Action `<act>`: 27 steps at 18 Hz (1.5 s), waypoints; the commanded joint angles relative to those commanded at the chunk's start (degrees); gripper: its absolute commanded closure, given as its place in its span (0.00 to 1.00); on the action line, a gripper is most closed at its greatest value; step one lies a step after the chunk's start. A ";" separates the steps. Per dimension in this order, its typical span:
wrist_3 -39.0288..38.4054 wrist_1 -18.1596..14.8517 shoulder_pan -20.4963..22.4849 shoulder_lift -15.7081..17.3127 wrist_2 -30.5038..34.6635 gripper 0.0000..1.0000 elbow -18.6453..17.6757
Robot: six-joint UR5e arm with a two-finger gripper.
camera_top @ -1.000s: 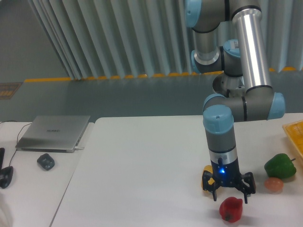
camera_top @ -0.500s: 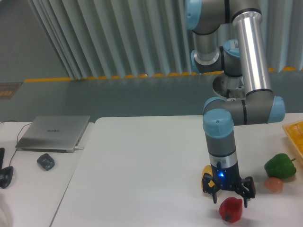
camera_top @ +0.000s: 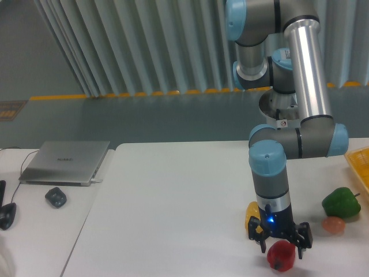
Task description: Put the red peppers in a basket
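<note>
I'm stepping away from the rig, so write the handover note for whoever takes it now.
Gripper: open, fingers spread to either side of the red pepper, low over it; no grasp visible yet.
Red pepper: on the white table near its front edge, right of centre.
Basket: yellow-orange, only a corner shows at the right edge of the view; none of the vegetables in view lie in it.
Others: yellow pepper behind the gripper, green pepper to the right with a small orange-pink item in front of it.
Done: approach to the pepper.
Left: close, lift, carry right, release in the basket.
</note>
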 joint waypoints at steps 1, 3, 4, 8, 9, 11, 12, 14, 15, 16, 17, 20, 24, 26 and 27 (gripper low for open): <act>0.00 0.00 0.00 0.09 0.00 0.00 0.00; 0.00 0.00 0.00 0.00 0.00 0.00 0.00; 0.00 0.00 0.00 0.00 0.00 0.00 0.00; 0.00 0.00 0.00 -0.44 0.00 0.00 0.00; 0.00 0.00 0.00 -0.53 0.00 0.00 0.00; 0.00 0.09 0.00 -0.61 0.00 0.00 0.09; -0.17 0.00 0.00 -0.53 -0.09 0.10 0.09; -0.26 0.00 -0.09 -0.53 -0.09 0.34 0.18; -0.18 0.00 -0.09 -0.61 -0.09 0.34 0.09; -0.18 0.00 -0.09 -0.70 -0.09 0.36 0.09; -0.26 0.00 -0.09 -0.70 -0.09 0.39 0.17; -0.09 0.00 -0.09 -0.26 -0.35 0.46 0.09; 0.18 -0.09 0.61 1.31 -2.36 0.46 0.35; 0.26 -0.44 1.58 2.45 -5.09 0.50 0.35; 0.35 -0.44 1.84 3.07 -5.45 0.50 0.26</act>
